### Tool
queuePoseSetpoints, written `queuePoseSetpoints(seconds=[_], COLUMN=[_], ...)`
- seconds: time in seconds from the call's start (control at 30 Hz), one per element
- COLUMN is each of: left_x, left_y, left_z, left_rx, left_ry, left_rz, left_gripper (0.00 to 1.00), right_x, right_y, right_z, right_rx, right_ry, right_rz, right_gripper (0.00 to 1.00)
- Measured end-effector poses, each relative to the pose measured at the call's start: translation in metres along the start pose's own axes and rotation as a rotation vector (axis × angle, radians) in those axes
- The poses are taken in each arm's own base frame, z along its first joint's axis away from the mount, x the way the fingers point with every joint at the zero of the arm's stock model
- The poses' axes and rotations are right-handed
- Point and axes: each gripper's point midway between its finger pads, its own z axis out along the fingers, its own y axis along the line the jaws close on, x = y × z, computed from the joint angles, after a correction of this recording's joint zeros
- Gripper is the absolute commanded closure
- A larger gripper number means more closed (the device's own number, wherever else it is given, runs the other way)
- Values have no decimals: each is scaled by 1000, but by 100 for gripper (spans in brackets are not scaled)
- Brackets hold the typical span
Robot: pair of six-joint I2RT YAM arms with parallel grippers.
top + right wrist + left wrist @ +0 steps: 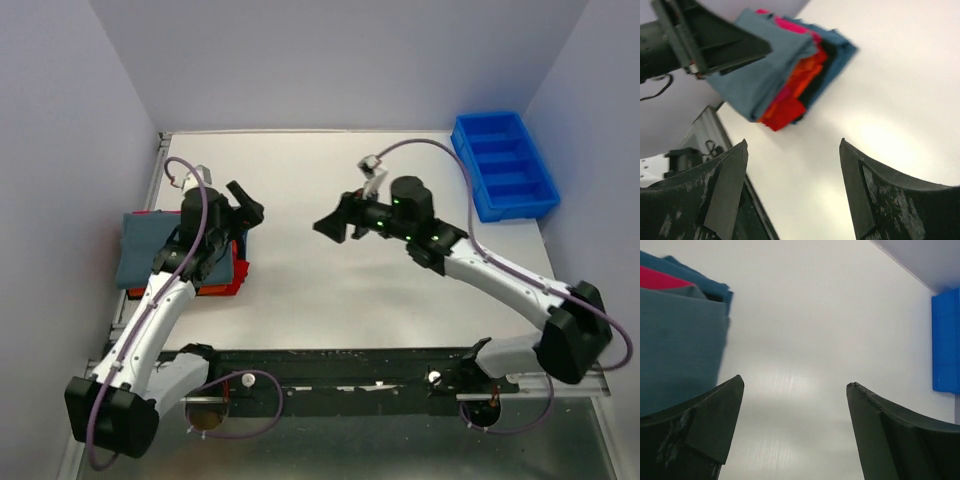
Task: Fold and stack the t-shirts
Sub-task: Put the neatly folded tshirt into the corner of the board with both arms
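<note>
A stack of folded t-shirts lies at the table's left edge. The slate grey-blue t-shirt (145,248) is on top, with the orange t-shirt (228,280) showing below at the front. In the right wrist view the grey-blue t-shirt (757,75), crimson-pink t-shirt (790,25) and orange t-shirt (802,75) are layered. In the left wrist view the grey-blue t-shirt (675,340) and pink t-shirt (660,279) show at left. My left gripper (247,203) (796,385) is open and empty above the stack's right edge. My right gripper (330,222) (792,142) is open and empty, mid-table, pointing at the stack.
A bright blue plastic tray (503,165) with compartments stands at the back right; its edge shows in the left wrist view (945,340). A metal rail (135,300) runs along the table's left side. The arm bases sit on a black bar (350,375) at the near edge.
</note>
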Motion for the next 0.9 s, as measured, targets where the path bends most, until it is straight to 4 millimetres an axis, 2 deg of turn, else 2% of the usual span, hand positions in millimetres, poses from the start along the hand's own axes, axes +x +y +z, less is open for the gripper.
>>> queuePoseSetpoints(seconds=[0.07, 0.13, 0.23, 0.37, 0.43, 0.5, 0.6, 0.73, 0.9], left_x=[19, 46, 82, 131, 145, 155, 165, 171, 171], left_y=[-22, -43, -62, -84, -89, -89, -78, -59, -56], left_z=[3, 7, 11, 13, 12, 9, 5, 1, -5], left_rx=[50, 93, 125, 174, 200, 239, 282, 327, 383], left_ry=[28, 62, 100, 163, 168, 152, 126, 79, 36], left_rz=[28, 71, 137, 261, 315, 358, 392, 411, 405], left_gripper=[1, 1, 1, 1, 1, 1, 1, 1, 1], right_x=[4, 12, 34, 34, 39, 47, 61, 75, 88], right_y=[-31, -53, -62, -69, -77, -84, -96, -112, -128], right_z=[-42, -74, -120, -164, -180, -192, -202, -208, -211], right_rx=[81, 162, 245, 343, 399, 439, 485, 552, 622], right_ry=[-59, -107, -175, -302, -347, -380, -402, -404, -395], right_rz=[23, 33, 16, -20, -23, -22, -15, -5, 4], right_gripper=[15, 12, 9, 9, 9, 9, 9, 9, 9])
